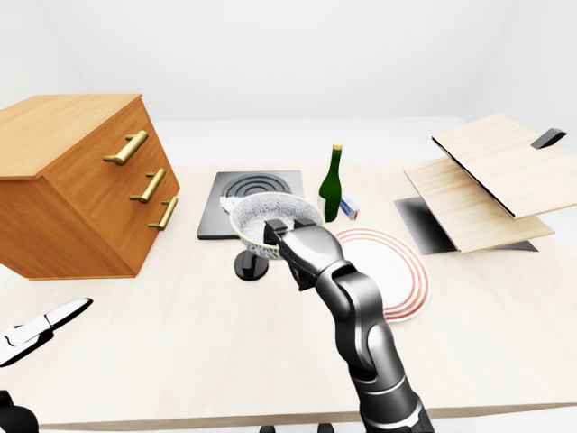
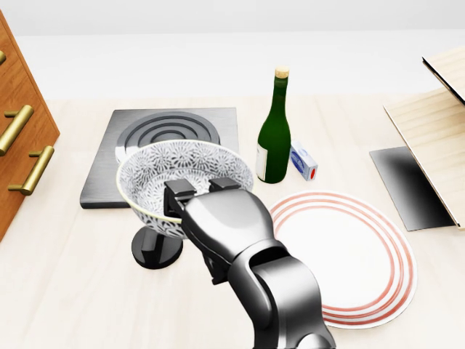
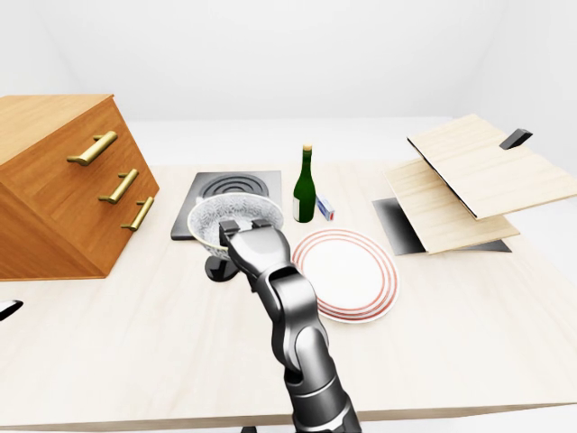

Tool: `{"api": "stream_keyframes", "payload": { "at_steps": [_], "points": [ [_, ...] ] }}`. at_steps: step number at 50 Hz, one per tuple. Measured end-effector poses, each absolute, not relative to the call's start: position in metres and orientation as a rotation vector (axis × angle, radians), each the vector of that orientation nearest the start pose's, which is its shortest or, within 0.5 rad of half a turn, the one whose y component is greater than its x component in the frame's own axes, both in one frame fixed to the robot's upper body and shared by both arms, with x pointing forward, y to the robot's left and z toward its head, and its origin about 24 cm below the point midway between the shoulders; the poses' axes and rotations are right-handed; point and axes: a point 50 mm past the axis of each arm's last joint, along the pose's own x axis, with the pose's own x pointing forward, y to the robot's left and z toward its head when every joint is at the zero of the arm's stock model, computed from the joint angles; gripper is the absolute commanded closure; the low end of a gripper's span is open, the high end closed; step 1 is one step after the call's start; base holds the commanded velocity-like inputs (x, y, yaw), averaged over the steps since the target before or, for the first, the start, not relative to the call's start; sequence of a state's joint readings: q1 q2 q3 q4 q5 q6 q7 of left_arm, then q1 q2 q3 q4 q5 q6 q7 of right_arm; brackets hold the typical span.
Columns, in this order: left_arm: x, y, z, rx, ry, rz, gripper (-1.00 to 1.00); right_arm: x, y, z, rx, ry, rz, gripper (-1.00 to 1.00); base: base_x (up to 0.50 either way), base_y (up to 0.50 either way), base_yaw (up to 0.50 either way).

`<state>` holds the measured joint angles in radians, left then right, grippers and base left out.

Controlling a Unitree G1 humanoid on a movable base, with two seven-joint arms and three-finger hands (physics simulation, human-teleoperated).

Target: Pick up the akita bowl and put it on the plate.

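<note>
The akita bowl [image 2: 167, 171], white with a grey flower pattern, hangs tilted above the table, to the left of the plate. My right hand [image 2: 202, 189] is shut on its near rim, and the dark metal arm hides the bowl's lower right side. The plate [image 2: 349, 254], white with red rings, lies flat at the lower right of the head view, and the arm covers its left edge. My left hand [image 1: 41, 327] shows low at the left edge of the left-eye view, its fingers open and holding nothing.
A green bottle [image 2: 274, 131] stands just above the plate, with a small blue-and-white box [image 2: 304, 161] beside it. A grey burner plate [image 2: 145, 131] lies behind the bowl, and a dark round thing [image 2: 156, 251] sits under it. A wooden drawer cabinet [image 1: 81, 180] stands left; wooden boards [image 1: 487, 171] stand right.
</note>
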<state>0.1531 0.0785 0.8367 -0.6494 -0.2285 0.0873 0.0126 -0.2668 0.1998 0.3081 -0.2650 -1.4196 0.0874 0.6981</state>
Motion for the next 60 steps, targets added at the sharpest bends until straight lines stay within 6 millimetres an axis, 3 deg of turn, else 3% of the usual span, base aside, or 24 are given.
{"api": "stream_keyframes", "payload": {
  "at_steps": [60],
  "points": [
    [0.128,0.314,0.171,0.172,-0.495,0.749,-1.00,0.252,-0.082,0.132,-1.283,-0.097,0.406,1.00,0.00,0.00,0.00]
  ]
}}
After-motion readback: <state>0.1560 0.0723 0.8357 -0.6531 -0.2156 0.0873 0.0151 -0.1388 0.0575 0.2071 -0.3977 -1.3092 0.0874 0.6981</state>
